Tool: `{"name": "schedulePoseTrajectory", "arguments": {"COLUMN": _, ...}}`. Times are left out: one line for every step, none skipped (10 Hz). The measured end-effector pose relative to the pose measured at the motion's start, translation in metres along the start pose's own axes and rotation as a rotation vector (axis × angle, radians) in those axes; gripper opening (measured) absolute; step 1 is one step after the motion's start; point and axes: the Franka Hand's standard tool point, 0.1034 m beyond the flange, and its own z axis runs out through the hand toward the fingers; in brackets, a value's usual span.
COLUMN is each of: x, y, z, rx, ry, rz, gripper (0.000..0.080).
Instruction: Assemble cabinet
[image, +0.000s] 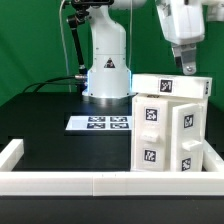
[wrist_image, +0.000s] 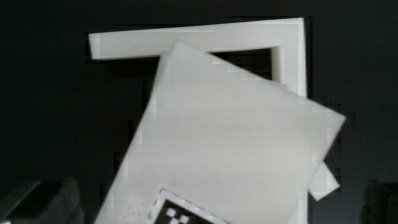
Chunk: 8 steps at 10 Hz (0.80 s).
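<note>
No readable text (only coded tags (image: 150, 113) on cabinet (image: 168, 137)).

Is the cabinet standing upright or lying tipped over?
Upright: the cabinet stands on the table with its tagged side faces vertical.

cabinet (image: 168, 125) at exterior view's right, marker board (image: 100, 123) beside it, rail (image: 60, 183) in front

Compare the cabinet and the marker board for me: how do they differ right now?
The cabinet is a tall box standing on the table; the marker board is a thin sheet lying flat. The cabinet carries tags on several faces, the marker board only on its top. Both are white with black-and-white square tags.
</note>
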Motion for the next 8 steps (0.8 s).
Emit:
{"name": "schedulePoseTrajectory", "arguments": {"x": -0.0021, "y": -0.0015, "z": -0.0006, "rx": 0.002, "ry": 0.001, "rz": -0.120, "gripper": 0.0797}}
{"name": "schedulePoseTrajectory", "arguments": {"x": -0.0030, "y": -0.0029, "z": -0.0012, "rx": 0.004, "ry": 0.002, "rz": -0.240, "gripper": 0.0797}}
{"name": "schedulePoseTrajectory", "arguments": {"x": -0.0033, "y": -0.0055, "z": -0.0018, "rx": 0.005, "ry": 0.000, "rz": -0.390, "gripper": 0.0797}}
{"name": "schedulePoseTrajectory", "arguments": {"x": -0.0036, "y": -0.0066, "z": -0.0020, "rx": 0.006, "ry": 0.000, "rz": -0.460, "gripper": 0.0797}}
{"name": "schedulePoseTrajectory", "arguments": {"x": -0.0033, "y": -0.0061, "z": -0.0016, "rx": 0.004, "ry": 0.000, "rz": -0.528, "gripper": 0.0797}}
{"name": "schedulePoseTrajectory", "arguments": {"x": -0.0033, "y": -0.0061, "z": -0.0015, "rx": 0.004, "ry": 0.000, "rz": -0.577, "gripper": 0.0797}}
{"name": "schedulePoseTrajectory", "arguments": {"x": -0.0031, "y": -0.0061, "z": -0.0014, "rx": 0.004, "ry": 0.000, "rz": -0.664, "gripper": 0.0797}}
{"name": "schedulePoseTrajectory", "arguments": {"x": -0.0030, "y": -0.0060, "z": -0.0014, "rx": 0.004, "ry": 0.000, "rz": -0.747, "gripper": 0.0797}}
